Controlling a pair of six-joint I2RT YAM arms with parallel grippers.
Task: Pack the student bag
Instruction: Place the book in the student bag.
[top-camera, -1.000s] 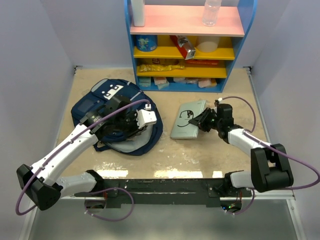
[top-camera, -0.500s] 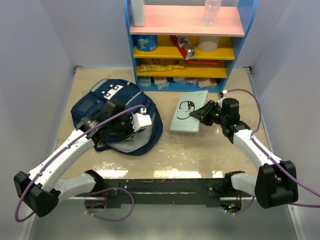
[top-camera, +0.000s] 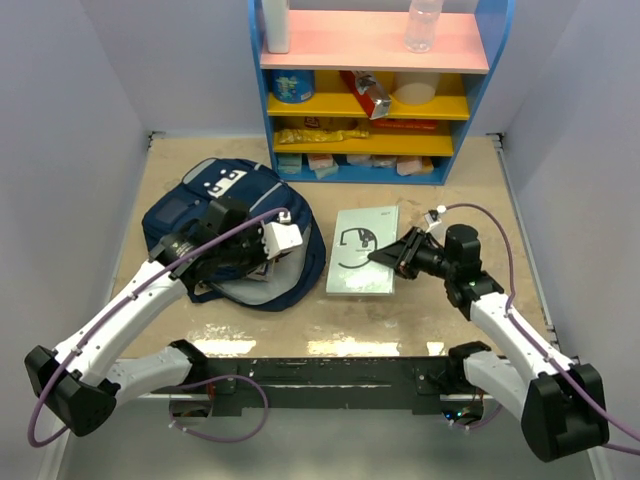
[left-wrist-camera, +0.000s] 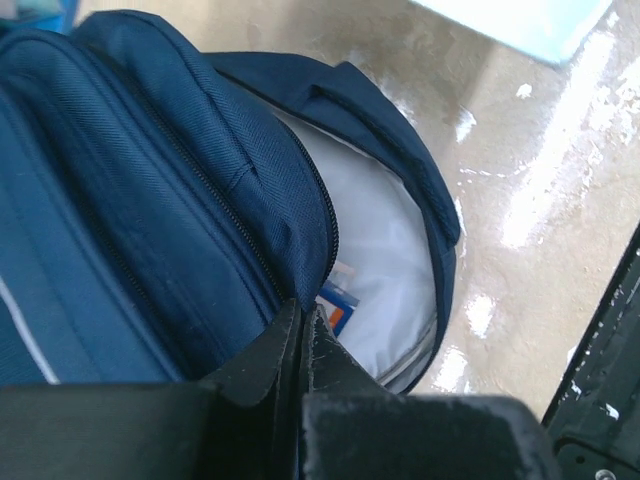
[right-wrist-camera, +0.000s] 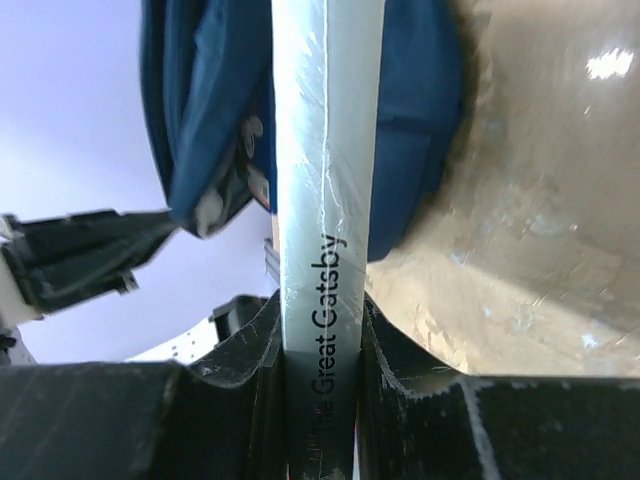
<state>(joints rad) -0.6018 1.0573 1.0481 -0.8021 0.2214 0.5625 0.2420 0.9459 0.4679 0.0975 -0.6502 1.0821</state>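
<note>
The student bag (top-camera: 190, 215), navy blue, lies at the left of the table with its mouth facing right. My left gripper (top-camera: 260, 260) is shut on the upper edge of that mouth. The left wrist view shows its jaws (left-wrist-camera: 303, 312) pressed together on the blue fabric (left-wrist-camera: 150, 200), with white lining (left-wrist-camera: 385, 240) and a blue-orange item (left-wrist-camera: 338, 300) inside. My right gripper (top-camera: 392, 255) is shut on a pale green book (top-camera: 360, 250) just right of the bag. In the right wrist view the book's spine (right-wrist-camera: 325, 150) reads "The Great Gatsby" and points at the bag (right-wrist-camera: 410, 120).
A blue shelf unit (top-camera: 370, 90) with pink and yellow boards stands at the back, holding a can, packets and boxes. A clear bottle (top-camera: 424, 25) is on top. Pale walls close in the table on the left and right.
My left gripper has closed on the bag's upper edge. The right arm has carried the book left and nearer, closer to the bag's mouth.
</note>
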